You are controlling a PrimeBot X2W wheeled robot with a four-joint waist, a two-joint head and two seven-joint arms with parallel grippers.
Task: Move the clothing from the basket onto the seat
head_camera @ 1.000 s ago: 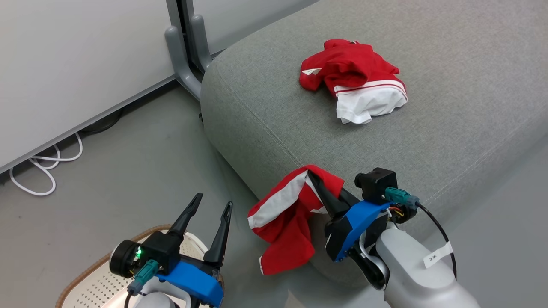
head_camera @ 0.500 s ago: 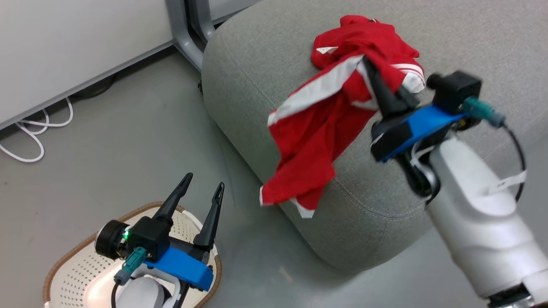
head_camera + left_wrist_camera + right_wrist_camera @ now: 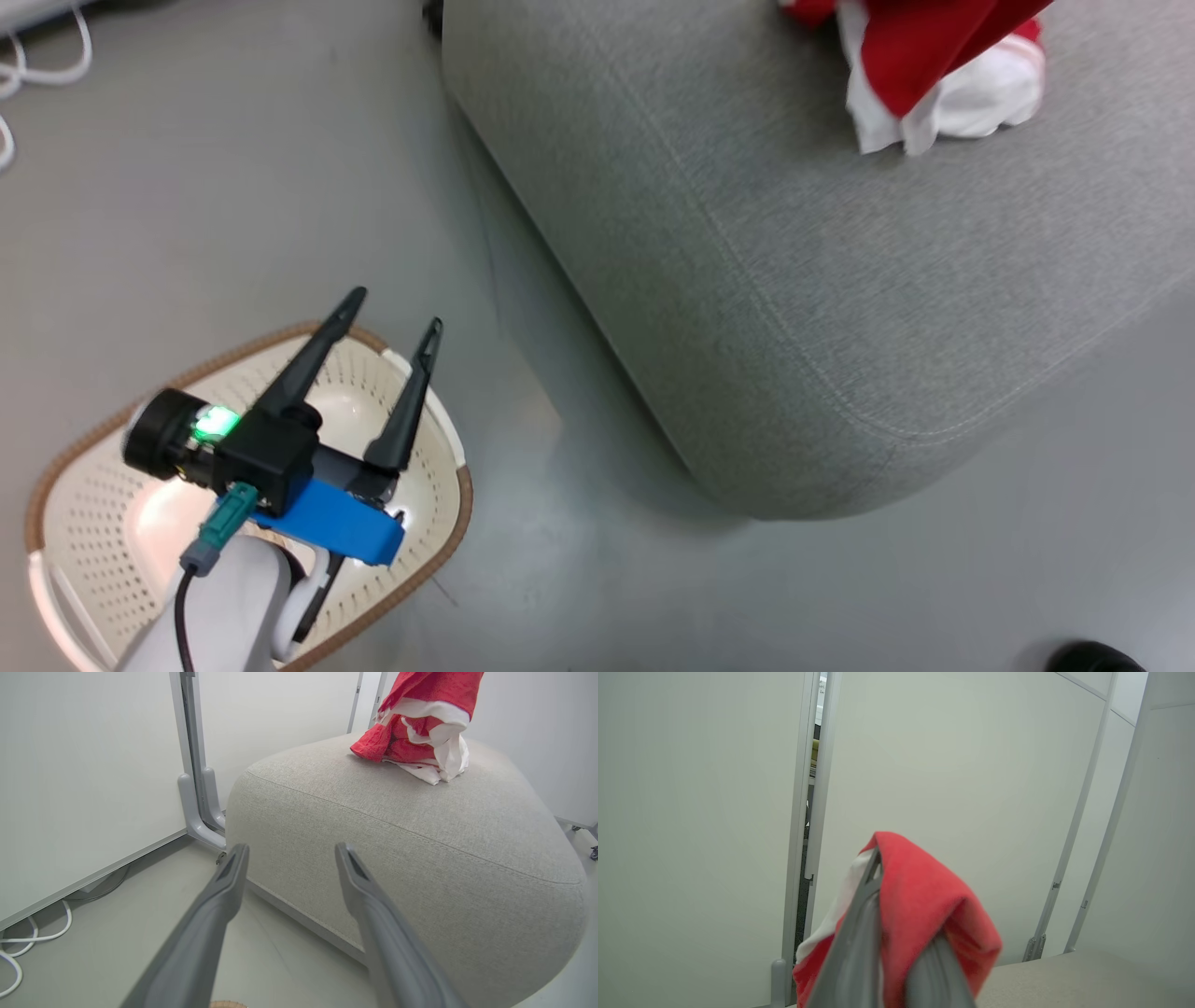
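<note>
at the lower left of the head view your left gripper (image 3: 394, 310) hovers over the basket (image 3: 465, 499), fingers spread and holding nothing, likely parked there for another reach. the basket floor you can see is bare perforated plastic. past it the seat (image 3: 794, 280) spans the middle and right. at the upper right edge the clothing (image 3: 943, 65) lies on the seat top, with one red-and-white garment draping down onto the heap. in the right wrist view your right gripper (image 3: 892, 891) pinches that red fabric between its fingers, held high so the cloth hangs free. it looks ready to release over the pile.
</note>
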